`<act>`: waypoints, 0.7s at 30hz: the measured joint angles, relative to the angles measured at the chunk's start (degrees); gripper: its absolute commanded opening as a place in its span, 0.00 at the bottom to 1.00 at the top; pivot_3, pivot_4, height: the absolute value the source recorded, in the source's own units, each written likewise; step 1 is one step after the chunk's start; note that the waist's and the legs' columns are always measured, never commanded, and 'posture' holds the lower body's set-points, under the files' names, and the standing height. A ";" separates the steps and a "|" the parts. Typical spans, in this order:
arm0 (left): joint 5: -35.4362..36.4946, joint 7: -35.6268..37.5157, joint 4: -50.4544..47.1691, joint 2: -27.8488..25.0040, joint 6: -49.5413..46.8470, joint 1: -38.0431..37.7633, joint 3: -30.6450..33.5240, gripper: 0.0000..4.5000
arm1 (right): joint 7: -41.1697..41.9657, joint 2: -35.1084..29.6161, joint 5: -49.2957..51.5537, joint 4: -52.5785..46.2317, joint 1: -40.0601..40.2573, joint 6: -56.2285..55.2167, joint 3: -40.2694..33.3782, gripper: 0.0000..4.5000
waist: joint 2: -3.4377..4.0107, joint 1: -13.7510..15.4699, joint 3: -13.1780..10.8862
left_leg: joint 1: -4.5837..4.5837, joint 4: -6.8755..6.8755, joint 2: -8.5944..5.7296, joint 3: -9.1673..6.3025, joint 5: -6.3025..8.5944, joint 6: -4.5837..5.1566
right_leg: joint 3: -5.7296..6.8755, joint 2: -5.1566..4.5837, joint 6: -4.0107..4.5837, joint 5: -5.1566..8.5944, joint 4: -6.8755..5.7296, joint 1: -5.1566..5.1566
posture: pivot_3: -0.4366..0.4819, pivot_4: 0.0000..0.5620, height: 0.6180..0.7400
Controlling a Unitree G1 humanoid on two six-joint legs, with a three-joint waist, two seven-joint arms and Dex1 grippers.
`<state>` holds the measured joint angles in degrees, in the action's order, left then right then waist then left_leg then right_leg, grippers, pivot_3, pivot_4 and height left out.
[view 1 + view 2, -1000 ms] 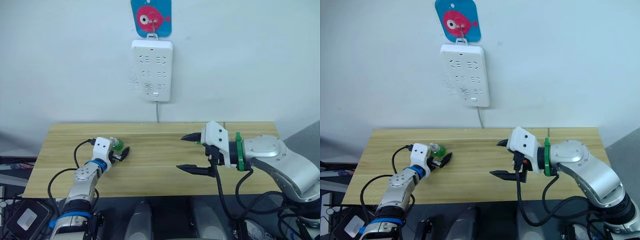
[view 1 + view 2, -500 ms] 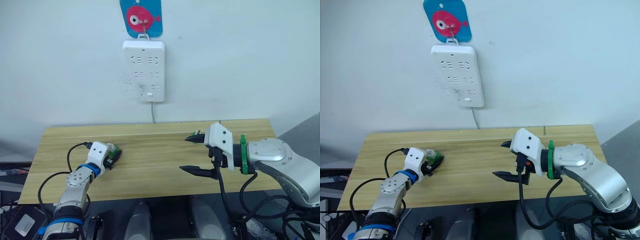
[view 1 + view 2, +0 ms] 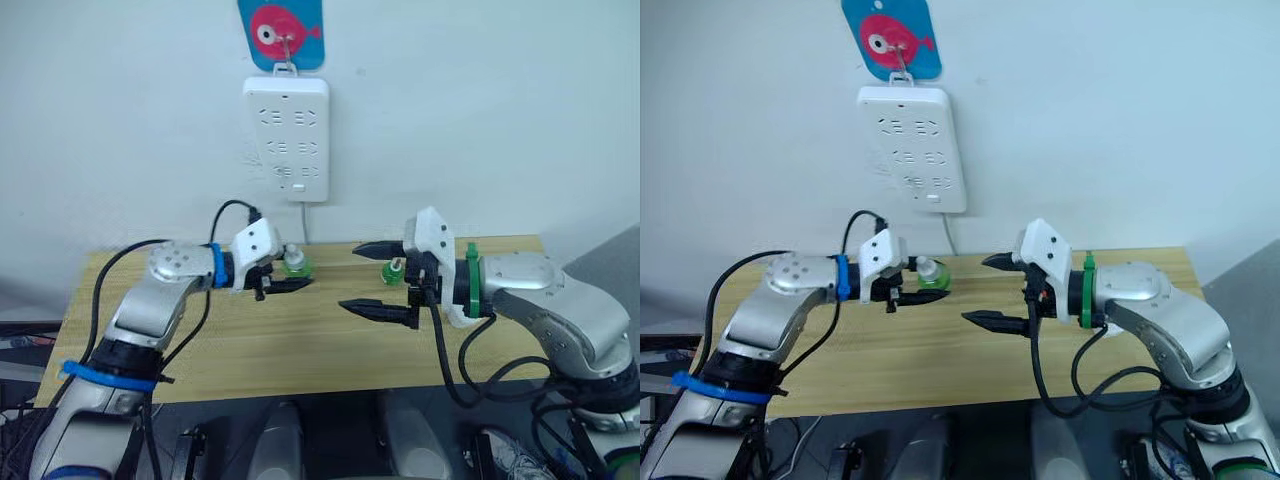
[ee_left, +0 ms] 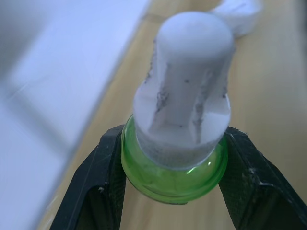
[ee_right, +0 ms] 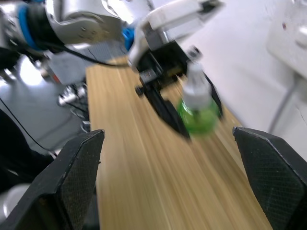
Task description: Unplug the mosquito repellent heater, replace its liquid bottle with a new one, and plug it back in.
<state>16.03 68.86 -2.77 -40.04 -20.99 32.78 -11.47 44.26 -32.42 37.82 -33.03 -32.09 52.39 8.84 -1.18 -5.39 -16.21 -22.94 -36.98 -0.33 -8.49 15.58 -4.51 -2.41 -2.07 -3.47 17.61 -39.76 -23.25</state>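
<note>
White wall with power strip [image 3: 286, 138] hung under a blue fish hook [image 3: 281, 30], wooden table [image 3: 300, 335] below. Left gripper [image 3: 292, 275] is up off the table, clamped on green liquid bottle [image 3: 295, 264]. In the left wrist view both black fingers [image 4: 93, 191] press the green body just under the white cap [image 4: 187, 81], bottle upright between them.

Right gripper [image 3: 350, 276] is spread wide with nothing in it, tips aimed at the bottle and near it but apart. A small green-and-white item [image 3: 392, 270] sits on the table behind the right fingers; can't tell if it's the other bottle or the heater. A blurred white thing [image 4: 237, 17] lies on the table beyond the cap; may be the heater, not sure.

Risks, as I judge them:
- the grip is on the round, smooth body, so the bottle could twist or slip out during a handover
- the right fingers closing off-centre could knock the cap or tip the bottle
- the lower right finger could sweep the green item behind it
</note>
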 measured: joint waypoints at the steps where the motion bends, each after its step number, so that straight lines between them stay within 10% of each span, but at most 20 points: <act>1: 0.98 2.89 -0.90 -0.52 -1.88 2.10 -1.22 0.50 | -0.68 0.90 0.51 0.70 -1.38 0.82 -0.01 1.00 | 0.00 -0.07 0.00 | 0.00 -0.01 0.00 0.00 -0.02 -0.03 | 0.00 0.00 0.00 0.00 -0.04 0.00 | 0.35 0.45 1.00; 16: 2.31 10.78 -1.30 -0.78 -6.41 7.79 -4.11 0.50 | -4.30 6.37 -2.28 6.50 -5.33 0.85 4.49 1.00 | 0.00 -0.90 0.01 | -0.02 -0.04 -0.03 0.01 -0.11 -0.21 | -0.01 -0.03 0.00 0.00 -0.02 -0.03 | 0.34 0.41 1.00; 21: 3.24 11.01 -1.00 -0.80 -7.18 8.08 -4.03 0.50 | -4.33 6.95 -3.66 6.67 -5.18 -0.53 5.87 0.73 | 0.00 -0.92 0.02 | -0.02 -0.05 -0.03 0.01 -0.12 -0.21 | -0.01 -0.03 0.00 0.00 -0.06 -0.04 | 0.35 0.40 1.00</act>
<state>19.27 79.87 -3.77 -40.84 -28.17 40.86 -15.50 39.93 -25.46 34.16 -26.36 -37.27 51.85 14.71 -1.18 -6.31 -16.20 -22.96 -37.03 -0.36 -8.49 15.46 -4.72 -2.42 -2.10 -3.47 17.61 -39.83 -23.29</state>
